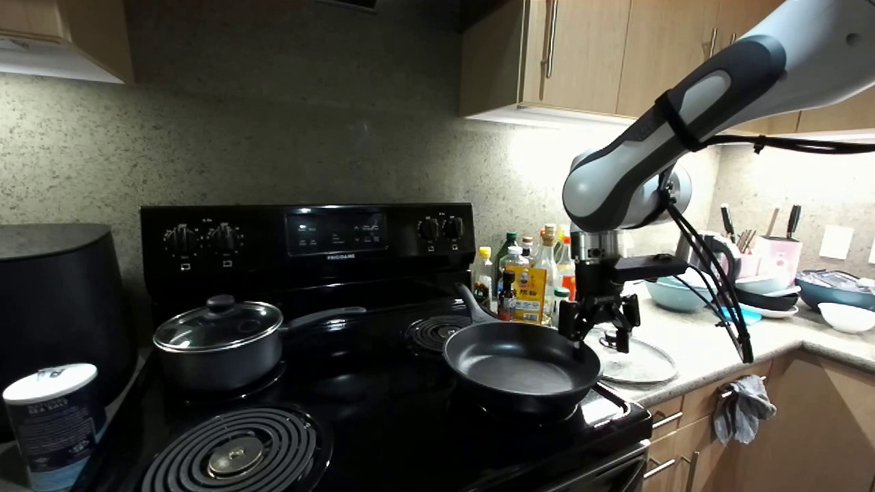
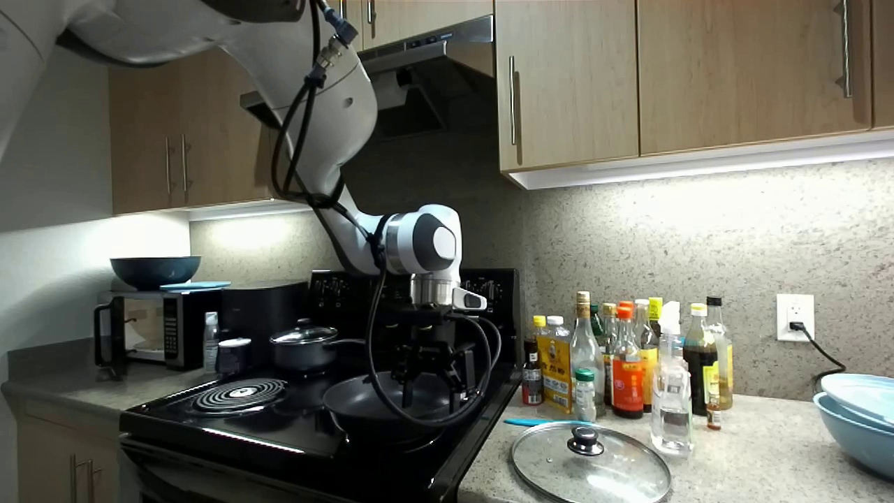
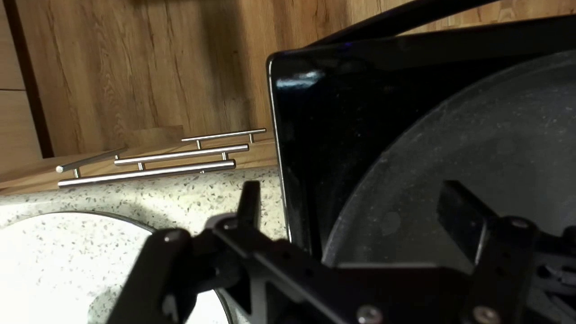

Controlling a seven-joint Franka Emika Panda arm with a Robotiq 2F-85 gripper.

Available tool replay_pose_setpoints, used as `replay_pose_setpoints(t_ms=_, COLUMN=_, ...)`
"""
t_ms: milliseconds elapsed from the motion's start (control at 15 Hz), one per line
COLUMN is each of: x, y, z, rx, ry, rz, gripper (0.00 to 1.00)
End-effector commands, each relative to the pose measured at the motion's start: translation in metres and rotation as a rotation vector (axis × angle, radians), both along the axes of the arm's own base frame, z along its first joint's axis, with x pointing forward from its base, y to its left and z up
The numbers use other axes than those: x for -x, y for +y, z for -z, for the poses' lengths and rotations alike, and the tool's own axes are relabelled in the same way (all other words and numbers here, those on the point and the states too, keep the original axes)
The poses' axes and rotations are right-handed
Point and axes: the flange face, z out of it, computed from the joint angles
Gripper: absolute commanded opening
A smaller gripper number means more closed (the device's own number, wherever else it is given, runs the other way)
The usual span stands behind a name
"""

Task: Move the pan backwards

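A wide, shallow black frying pan (image 1: pixel 523 372) sits at the front right of a black electric stove (image 1: pixel 383 424), as we face the control panel (image 1: pixel 307 239). Its long handle (image 1: pixel 473 304) slants toward the back, beside the rear right coil (image 1: pixel 437 333).

In both exterior views, a white and grey robot arm (image 1: pixel 618 181) reaches in from above, its black gripper (image 3: pixel 351 204) pointing down at the side of the pan nearest the counter (image 2: pixel 754 454). We see its two fingers (image 3: pixel 459 211) spread wide, with nothing in their grip. In the wrist view, one finger is over the pan's dark inside and its partner over the counter beside the stove, the pan's rim (image 3: pixel 393 157) passing between them; we cannot tell whether either touches the pan.

At the rear left of the stove we find a grey saucepan (image 1: pixel 222 365) under a glass cover (image 1: pixel 198 331), with a spiral front coil (image 1: pixel 273 447) before it and a sea salt canister (image 1: pixel 51 430) to the left. A round glass lid (image 2: pixel 591 464) with a black knob lies on the counter just right of the stove. Behind it cluster bottles (image 2: pixel 627 381), including a clear spray bottle (image 2: pixel 672 409).
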Motion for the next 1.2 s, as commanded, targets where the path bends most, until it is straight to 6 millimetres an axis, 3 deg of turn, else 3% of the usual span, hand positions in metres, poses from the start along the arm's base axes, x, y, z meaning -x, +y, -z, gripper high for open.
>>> replay_pose_setpoints(t_ms=0, x=-0.002, y=0.0, z=0.001, rx=-0.005, ry=0.031, rz=0.041, gripper=1.0)
replay_pose_setpoints(t_ms=133, x=0.008, y=0.005, z=-0.006, rx=0.002, ry=0.042, rz=0.039, gripper=1.0)
replay_pose_setpoints(t_ms=400, x=0.002, y=0.003, z=0.0, rx=0.003, ry=0.034, rz=0.018, gripper=1.0)
replay_pose_setpoints(t_ms=933, x=-0.027, y=-0.014, z=0.03, rx=-0.009, ry=0.075, rz=0.08, gripper=1.0)
replay_pose_setpoints(t_ms=1000, x=-0.032, y=-0.016, z=0.032, rx=-0.013, ry=0.075, rz=0.082, gripper=0.75)
replay_pose_setpoints(t_ms=1133, x=-0.04, y=-0.019, z=0.035, rx=-0.015, ry=0.069, rz=0.087, gripper=0.67)
